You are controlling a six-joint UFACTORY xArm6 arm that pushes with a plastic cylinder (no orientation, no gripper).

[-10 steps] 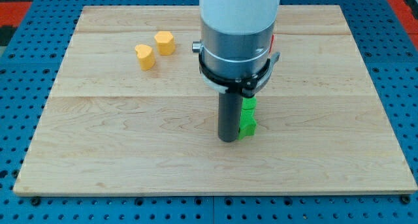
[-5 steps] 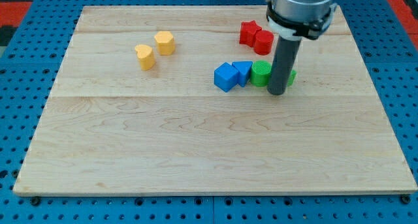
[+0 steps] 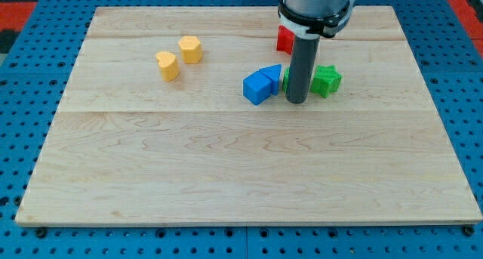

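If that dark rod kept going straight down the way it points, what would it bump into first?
The wooden board: my tip already appears to rest on it, between the blue blocks and the green star block.

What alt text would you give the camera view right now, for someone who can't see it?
My tip rests on a wooden board, between a blue block on the view's left and a green star block on the view's right. A red block peeks out behind the rod, and two yellow blocks sit towards the view's upper left.

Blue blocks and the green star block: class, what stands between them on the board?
In the camera view, my tip stands between the blue blocks and the green star block, with another green block mostly hidden behind the rod.
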